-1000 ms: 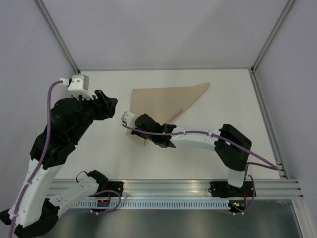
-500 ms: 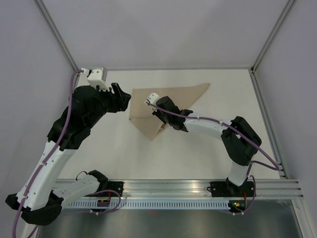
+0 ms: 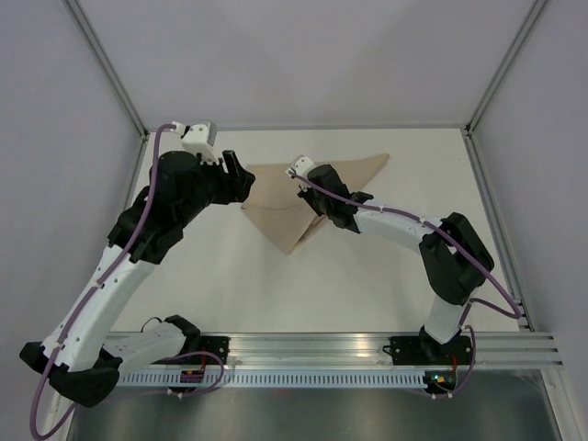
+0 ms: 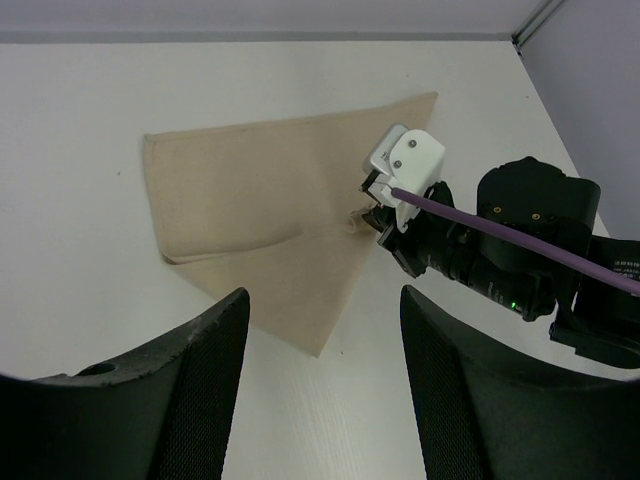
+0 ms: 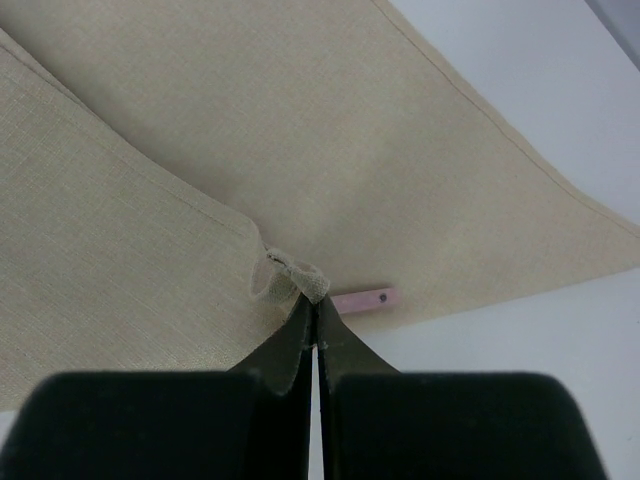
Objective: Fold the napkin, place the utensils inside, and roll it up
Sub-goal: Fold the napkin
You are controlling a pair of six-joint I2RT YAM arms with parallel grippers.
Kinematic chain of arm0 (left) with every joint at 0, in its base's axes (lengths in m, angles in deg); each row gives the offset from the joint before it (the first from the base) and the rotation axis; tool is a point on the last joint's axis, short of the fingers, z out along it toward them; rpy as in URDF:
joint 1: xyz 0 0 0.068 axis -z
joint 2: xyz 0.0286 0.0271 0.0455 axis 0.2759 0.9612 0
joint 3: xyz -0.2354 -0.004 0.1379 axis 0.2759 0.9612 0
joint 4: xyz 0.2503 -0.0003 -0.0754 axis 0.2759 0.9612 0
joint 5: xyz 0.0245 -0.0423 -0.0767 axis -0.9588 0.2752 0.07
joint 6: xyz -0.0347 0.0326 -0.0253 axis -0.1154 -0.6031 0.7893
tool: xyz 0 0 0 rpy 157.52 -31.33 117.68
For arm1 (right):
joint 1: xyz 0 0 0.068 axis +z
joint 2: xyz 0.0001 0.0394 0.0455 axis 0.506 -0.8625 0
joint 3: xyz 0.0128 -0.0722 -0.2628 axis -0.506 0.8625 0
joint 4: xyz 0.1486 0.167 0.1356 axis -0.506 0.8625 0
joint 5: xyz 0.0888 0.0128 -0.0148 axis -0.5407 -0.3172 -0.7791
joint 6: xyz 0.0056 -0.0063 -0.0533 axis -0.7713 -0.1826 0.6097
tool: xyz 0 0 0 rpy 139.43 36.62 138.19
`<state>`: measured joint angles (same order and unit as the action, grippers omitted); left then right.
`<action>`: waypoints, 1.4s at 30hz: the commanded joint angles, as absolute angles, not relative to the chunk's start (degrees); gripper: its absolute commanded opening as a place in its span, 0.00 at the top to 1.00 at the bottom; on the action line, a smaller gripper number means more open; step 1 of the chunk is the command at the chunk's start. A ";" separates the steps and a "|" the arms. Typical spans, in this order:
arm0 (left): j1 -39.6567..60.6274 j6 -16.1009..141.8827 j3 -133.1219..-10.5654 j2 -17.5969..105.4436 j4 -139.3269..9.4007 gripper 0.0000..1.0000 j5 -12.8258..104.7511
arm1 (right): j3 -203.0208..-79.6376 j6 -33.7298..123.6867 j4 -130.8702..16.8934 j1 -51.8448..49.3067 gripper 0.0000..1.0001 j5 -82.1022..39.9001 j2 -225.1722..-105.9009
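the napkin (image 3: pixel 276 197) lies folded into a rough triangle toward the back of the table (image 3: pixel 230 285), directly under the right gripper (image 5: pixel 315 308). its long hemmed edge runs away from those fingers to a point on the far right, and another point reaches nearward below the wrist. the edge of a folded flap crosses the cloth and ends right at the fingertips. white tabletop shows on every side of the cloth, widest on the near side toward the arm bases and narrower toward the back wall. the right gripper is pinched tight on a small bunched bit of the flap's corner. just right of its tips a short pinkish strip (image 5: pixel 360 298) peeks from under the fold; i can't tell what it is. the left gripper (image 4: pixel 325 300) hangs by the cloth's left edge, jaws wide apart with nothing between them, not touching it.
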<state>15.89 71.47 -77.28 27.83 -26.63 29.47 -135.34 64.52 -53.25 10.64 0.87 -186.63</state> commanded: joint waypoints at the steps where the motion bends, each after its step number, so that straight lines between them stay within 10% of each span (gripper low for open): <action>1: 15.98 70.03 -76.76 28.89 -29.63 0.33 31.20 | -135.66 63.83 -53.72 9.42 0.99 0.25 -184.04; 36: 15.98 69.68 -75.61 33.99 -32.27 0.33 33.83 | -137.76 63.48 -52.31 3.79 1.00 -1.77 -189.57; 42: 15.98 69.68 -74.82 34.26 -32.71 0.33 34.36 | -140.66 63.13 -48.71 2.65 0.66 -3.00 -192.47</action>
